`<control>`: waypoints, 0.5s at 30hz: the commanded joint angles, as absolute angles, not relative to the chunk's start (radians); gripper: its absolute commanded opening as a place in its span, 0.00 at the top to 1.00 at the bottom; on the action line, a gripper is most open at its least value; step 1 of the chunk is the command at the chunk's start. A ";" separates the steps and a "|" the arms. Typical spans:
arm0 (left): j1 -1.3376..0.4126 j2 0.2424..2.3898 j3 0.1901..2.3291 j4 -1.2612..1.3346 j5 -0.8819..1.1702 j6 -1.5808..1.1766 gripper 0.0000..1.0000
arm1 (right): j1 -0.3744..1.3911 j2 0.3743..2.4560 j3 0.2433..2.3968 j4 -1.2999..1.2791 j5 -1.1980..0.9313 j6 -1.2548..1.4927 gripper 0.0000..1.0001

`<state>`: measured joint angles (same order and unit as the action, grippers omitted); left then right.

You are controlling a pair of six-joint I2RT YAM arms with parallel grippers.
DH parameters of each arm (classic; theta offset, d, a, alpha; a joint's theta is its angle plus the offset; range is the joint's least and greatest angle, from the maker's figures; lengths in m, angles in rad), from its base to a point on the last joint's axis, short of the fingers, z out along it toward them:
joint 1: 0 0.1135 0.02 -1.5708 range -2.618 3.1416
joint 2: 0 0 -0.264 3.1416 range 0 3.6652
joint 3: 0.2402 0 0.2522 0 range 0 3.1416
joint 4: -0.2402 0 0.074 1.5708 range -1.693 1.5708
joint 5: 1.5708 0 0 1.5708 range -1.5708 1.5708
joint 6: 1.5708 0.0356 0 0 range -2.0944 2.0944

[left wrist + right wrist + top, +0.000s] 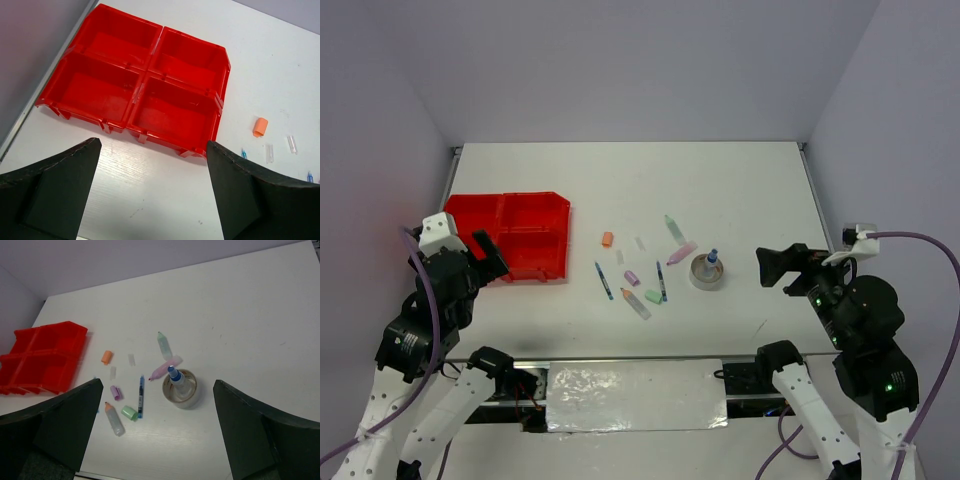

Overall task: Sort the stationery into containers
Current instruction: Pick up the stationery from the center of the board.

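Top external shows left pincer (488, 256) and right pincer (780, 266) spread, glossy red four-bin tray (565, 238), ring-shaped tape roll (697, 273).

White desk (740, 200), matte, with faint grain showing in the wrist views. Plain pale lavender-grey panels close it in on three sides: back wall (640, 60), left wall (370, 120), right wall (910, 90). Thin metal trim (451, 185) runs along the desk's left edge, and the same on the right edge. Crinkled silver sheet (635, 395) at the near edge, centre. Light even, shadows soft.
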<state>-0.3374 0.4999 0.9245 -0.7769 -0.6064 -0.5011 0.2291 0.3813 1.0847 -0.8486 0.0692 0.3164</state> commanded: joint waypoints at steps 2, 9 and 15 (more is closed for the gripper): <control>-0.342 0.486 0.922 -0.730 -0.618 -0.505 0.01 | 0.232 0.393 1.086 -0.841 0.068 0.319 0.00; -0.342 0.480 0.917 -0.723 -0.603 -0.497 0.01 | 0.232 0.376 1.042 -0.798 0.025 0.327 0.00; -0.342 0.476 0.908 -0.710 -0.584 -0.489 0.01 | 0.232 0.399 0.950 -0.753 -0.061 0.354 0.00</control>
<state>-0.3374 0.4900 0.9146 -0.7658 -0.5957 -0.5003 0.2291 0.3813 1.0073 -0.8204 -0.0017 0.3279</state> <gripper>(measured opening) 0.993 0.996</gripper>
